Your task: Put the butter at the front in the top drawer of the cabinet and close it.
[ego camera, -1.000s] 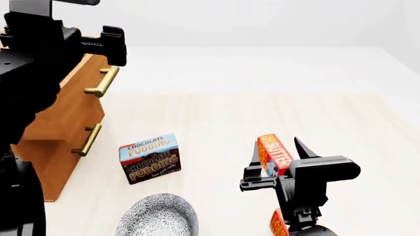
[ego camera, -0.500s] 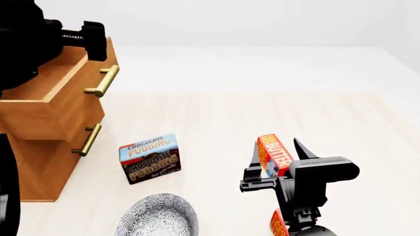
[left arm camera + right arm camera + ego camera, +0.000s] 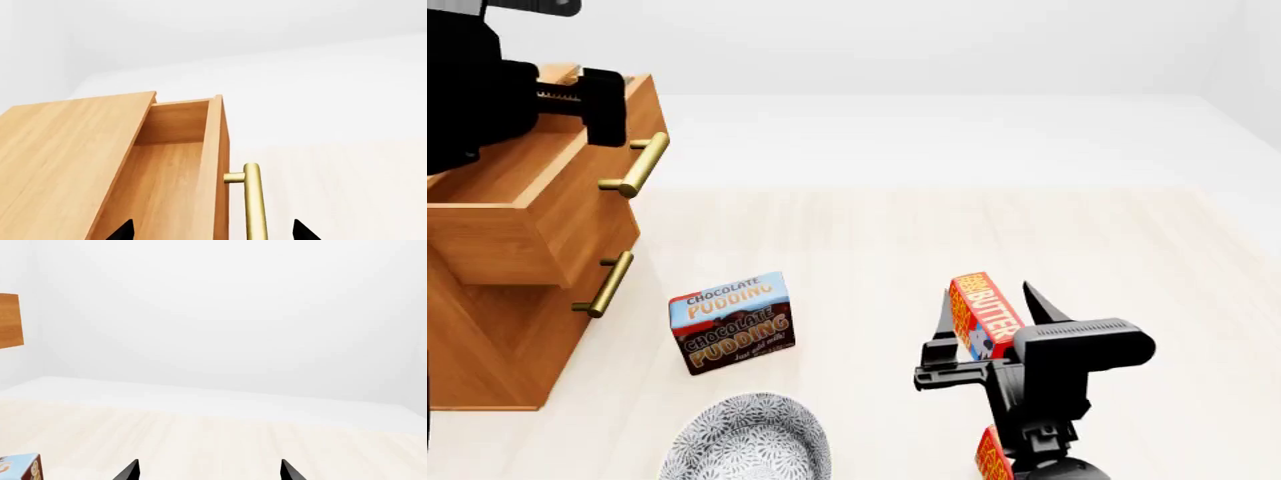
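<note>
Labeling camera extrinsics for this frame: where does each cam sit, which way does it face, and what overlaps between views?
Head: high on the robot, looking forward and down at cabinet, pudding box, butter; both arms show.
Left wrist: by the left gripper, facing into the open top drawer; fingertips show.
Right wrist: by the right gripper, facing across bare floor; fingertips show.
Shared: head and left wrist both see the drawer handle.
</note>
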`<state>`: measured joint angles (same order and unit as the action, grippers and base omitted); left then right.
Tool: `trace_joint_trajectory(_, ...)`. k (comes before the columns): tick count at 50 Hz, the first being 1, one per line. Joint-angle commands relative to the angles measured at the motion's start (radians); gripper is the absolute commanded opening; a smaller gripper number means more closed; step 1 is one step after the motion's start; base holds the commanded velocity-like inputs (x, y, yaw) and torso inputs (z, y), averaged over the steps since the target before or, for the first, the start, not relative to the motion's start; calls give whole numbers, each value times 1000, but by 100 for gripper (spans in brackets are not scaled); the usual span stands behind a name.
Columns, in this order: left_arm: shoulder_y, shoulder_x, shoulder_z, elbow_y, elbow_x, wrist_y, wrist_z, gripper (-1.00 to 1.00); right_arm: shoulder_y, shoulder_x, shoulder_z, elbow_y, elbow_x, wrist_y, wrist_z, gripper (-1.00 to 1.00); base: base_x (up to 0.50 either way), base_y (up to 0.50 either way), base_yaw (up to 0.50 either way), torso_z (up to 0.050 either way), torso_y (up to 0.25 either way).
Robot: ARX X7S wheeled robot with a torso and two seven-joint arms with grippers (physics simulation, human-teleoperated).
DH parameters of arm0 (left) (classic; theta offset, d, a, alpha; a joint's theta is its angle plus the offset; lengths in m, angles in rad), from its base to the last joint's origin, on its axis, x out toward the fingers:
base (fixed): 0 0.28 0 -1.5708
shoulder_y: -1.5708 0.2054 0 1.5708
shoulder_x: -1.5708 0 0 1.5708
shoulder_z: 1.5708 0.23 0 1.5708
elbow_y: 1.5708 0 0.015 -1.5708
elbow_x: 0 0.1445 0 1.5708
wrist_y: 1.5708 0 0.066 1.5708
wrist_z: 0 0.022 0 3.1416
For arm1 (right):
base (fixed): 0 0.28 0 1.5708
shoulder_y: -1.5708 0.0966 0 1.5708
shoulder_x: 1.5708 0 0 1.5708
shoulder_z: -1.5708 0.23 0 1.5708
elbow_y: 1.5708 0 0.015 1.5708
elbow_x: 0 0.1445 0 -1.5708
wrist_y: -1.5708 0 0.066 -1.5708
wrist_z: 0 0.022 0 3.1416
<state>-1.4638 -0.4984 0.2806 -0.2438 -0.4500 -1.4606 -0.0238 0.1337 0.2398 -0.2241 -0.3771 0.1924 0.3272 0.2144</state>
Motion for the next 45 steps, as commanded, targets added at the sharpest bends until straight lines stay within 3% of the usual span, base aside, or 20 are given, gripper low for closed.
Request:
trace_joint_trajectory(1, -3, -15, 15, -26, -13, -24, 14, 100, 10, 1, -8, 9, 2, 0, 7, 100, 0, 0, 0, 0, 0)
trace_joint_trajectory(38, 34, -38, 0, -79, -116, -95, 12, 100, 15, 15, -24, 9, 15, -3, 25, 100, 0, 0, 0, 0, 0)
trace_joint_trajectory(45, 32, -54, -2, -107, -220, -107, -44, 100, 2, 23, -22, 1, 20, -9, 26, 100, 0, 0, 0, 0, 0)
